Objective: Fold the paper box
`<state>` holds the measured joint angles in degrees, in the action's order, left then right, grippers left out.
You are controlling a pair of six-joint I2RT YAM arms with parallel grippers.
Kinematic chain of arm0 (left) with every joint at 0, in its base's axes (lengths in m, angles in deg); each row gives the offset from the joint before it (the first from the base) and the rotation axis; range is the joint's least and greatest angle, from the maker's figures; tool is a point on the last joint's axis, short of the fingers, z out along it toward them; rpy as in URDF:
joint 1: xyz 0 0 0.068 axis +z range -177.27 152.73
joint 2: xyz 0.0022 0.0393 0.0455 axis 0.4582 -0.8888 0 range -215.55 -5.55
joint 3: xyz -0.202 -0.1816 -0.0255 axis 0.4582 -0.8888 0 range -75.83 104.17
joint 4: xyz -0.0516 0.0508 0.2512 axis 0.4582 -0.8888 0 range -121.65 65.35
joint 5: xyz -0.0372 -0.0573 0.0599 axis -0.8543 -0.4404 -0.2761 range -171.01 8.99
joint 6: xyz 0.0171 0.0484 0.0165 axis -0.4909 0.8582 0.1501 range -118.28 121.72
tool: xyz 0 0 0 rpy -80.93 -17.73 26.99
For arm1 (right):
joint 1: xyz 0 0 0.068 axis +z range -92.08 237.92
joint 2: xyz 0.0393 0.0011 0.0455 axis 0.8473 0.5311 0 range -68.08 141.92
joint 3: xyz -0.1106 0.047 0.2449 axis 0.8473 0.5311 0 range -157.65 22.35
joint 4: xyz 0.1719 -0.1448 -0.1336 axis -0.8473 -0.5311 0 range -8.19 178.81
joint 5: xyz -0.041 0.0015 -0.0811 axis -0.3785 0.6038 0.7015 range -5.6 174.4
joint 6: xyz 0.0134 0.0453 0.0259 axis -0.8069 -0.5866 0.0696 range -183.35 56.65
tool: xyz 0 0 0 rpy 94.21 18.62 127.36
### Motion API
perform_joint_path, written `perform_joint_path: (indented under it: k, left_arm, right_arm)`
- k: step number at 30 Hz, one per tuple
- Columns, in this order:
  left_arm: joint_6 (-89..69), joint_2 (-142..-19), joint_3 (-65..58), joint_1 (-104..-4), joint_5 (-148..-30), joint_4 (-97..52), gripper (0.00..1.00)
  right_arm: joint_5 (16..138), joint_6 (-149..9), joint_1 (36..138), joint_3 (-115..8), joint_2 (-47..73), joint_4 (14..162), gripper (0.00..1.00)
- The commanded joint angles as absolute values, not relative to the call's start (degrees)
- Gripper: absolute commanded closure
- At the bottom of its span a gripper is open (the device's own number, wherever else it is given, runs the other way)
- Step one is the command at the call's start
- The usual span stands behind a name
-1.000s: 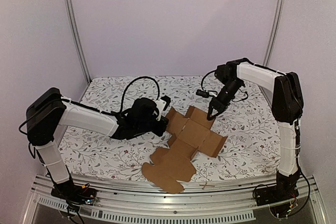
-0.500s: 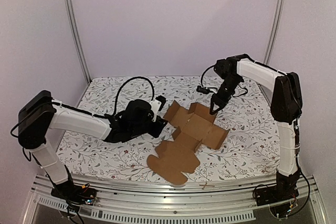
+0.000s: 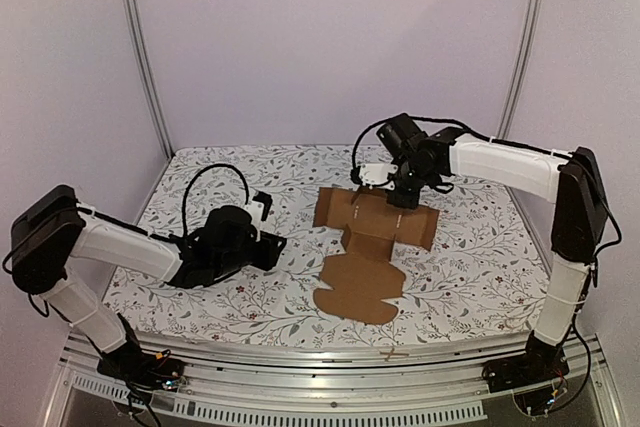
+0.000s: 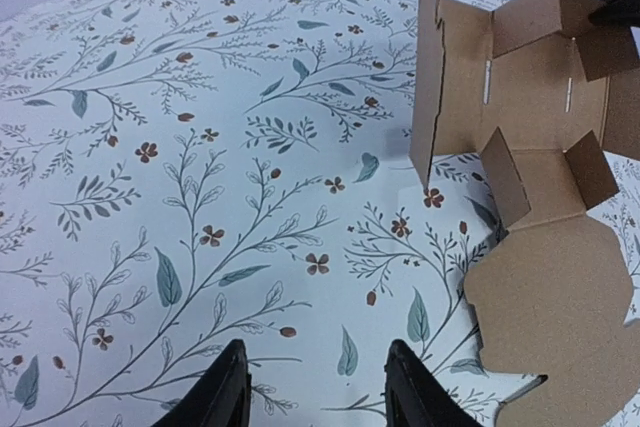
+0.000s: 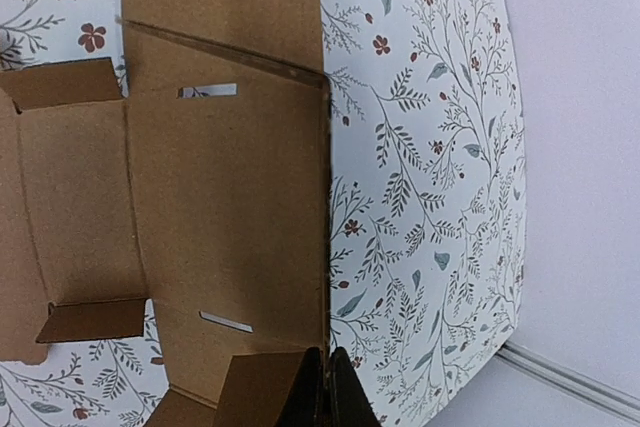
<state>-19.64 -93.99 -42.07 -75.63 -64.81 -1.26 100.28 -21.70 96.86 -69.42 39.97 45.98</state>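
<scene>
The paper box (image 3: 372, 247) is a brown cardboard die-cut sheet lying mostly flat in the middle of the table, with some flaps raised. My right gripper (image 3: 397, 195) is shut on the box's far edge; the right wrist view shows the fingers (image 5: 340, 402) pinching the edge of the box (image 5: 230, 197). My left gripper (image 3: 278, 240) is open and empty, left of the box and apart from it. In the left wrist view its fingers (image 4: 405, 392) hover over the cloth, with the box (image 4: 540, 147) at the right.
The table (image 3: 200, 187) is covered with a white floral cloth. A metal rail (image 3: 300, 397) runs along the near edge. Upright frame posts (image 3: 140, 47) stand at the back corners. A small stick (image 3: 392, 353) lies at the front edge.
My right gripper has moved back toward the far side of the table, dragging and turning the box. My left gripper has drawn back to the left, away from the box.
</scene>
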Motion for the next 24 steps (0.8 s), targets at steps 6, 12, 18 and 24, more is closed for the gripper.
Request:
perform_joint_path:
  k: [6,12,18,24]
  left_arm:
    - [-23.32,-103.38,-41.09,-70.41,-72.28,8.76,0.53]
    - [-22.15,-108.37,-39.43,-70.34,-80.18,14.43,0.53]
    - [-22.33,-108.92,-42.99,-71.09,-87.55,24.80,0.50]
    - [-19.58,-110.02,-41.32,-73.06,-91.50,24.13,0.49]
  right_arm:
    - [116.07,-8.06,108.58,-48.02,31.70,76.97,1.00]
    - [117.45,-6.14,112.06,-39.41,28.26,85.35,1.00]
    - [120.02,-4.20,115.08,-30.90,24.70,96.01,1.00]
    - [122.27,1.18,118.00,-21.26,24.47,111.77,1.00]
